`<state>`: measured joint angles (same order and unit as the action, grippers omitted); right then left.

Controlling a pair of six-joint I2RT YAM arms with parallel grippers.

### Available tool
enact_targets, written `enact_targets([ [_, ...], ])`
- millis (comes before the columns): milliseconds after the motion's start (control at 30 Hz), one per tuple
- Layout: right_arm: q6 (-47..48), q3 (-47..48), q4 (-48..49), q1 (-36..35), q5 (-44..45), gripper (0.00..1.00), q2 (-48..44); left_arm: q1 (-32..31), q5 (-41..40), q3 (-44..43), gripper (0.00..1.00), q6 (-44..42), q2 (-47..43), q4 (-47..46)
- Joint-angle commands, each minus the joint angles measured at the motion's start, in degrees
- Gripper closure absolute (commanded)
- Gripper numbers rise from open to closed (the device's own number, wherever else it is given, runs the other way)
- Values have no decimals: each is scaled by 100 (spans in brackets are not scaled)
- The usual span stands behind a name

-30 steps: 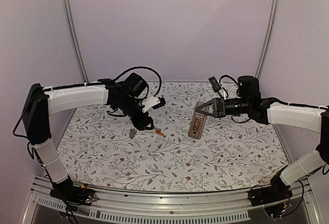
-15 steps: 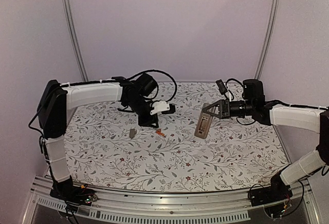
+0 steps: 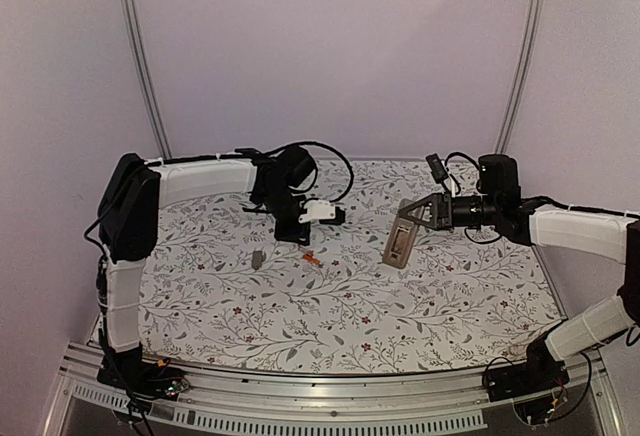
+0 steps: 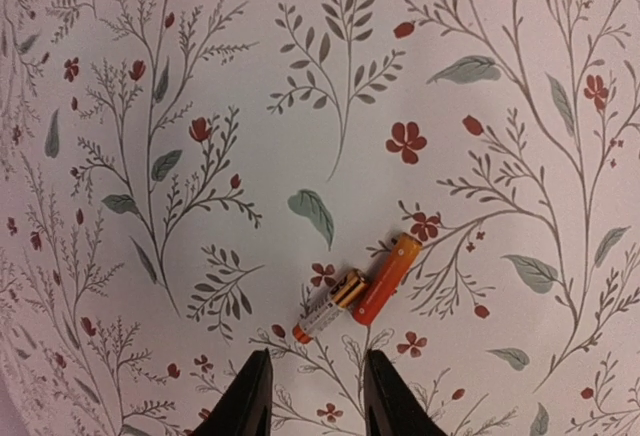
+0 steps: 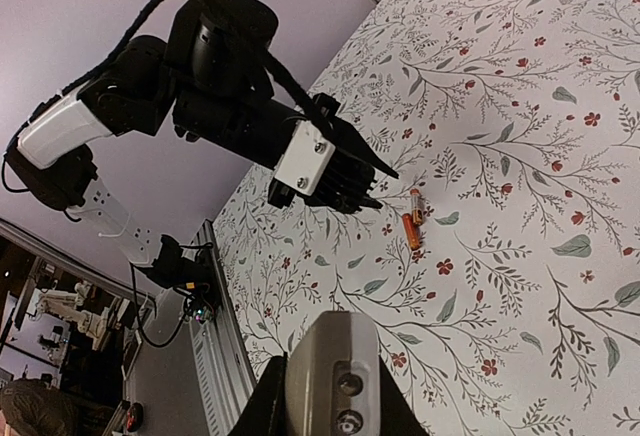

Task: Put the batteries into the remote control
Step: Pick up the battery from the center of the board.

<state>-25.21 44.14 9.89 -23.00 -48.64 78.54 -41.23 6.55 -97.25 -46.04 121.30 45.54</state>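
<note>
Near the batteries (image 4: 355, 291), left gripper (image 4: 313, 371) hung narrowly parted, empty; they lay touching, so one pinch could scatter both. Right gripper (image 3: 415, 214) clamped the remote control (image 3: 398, 246).

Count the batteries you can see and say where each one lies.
2. An all-orange battery and a paler battery lie side by side on the tablecloth, before the left gripper. More may be hidden.

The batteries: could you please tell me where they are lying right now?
In the top view the batteries lie side by side on the table, between the small grey piece on their left and the remote control in the right gripper.
</note>
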Motion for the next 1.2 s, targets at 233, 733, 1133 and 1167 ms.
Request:
enact_targets([
  [233,0,-40,126,100,-172,100,119,113,-110,-271,67,-492,328,207],
  [733,-93,-2,187,112,-231,100,257,124,26,-467,68,-784,593,335],
  [1133,-115,-11,204,138,-251,100,308,142,109,-461,66,-373,463,331],
  [1167,-116,-6,213,138,-258,100,318,135,100,-382,66,-278,370,239],
])
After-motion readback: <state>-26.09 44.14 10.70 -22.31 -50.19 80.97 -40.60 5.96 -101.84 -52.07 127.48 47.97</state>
